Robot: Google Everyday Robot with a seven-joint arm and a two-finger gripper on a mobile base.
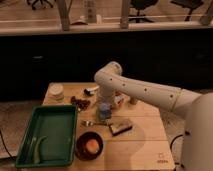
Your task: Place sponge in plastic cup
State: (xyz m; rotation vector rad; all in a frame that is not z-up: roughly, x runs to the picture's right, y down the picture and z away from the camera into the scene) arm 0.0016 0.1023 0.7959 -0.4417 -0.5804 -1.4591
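Note:
The plastic cup (104, 112), small and pale blue, stands upright near the middle of the wooden table (145, 145). My gripper (104, 101) hangs at the end of the white arm, directly above the cup and very close to its rim. A flat rectangular block with a pale top and dark side, which looks like the sponge (120, 126), lies on the table just right of and in front of the cup, apart from my gripper.
A dark red bowl (89, 146) holding an orange fruit sits at the front. A green tray (47, 134) is at the left. A white lidded tub (56, 91) is at the back left. A dark cluster (81, 103), a utensil (91, 122) and small items surround the cup.

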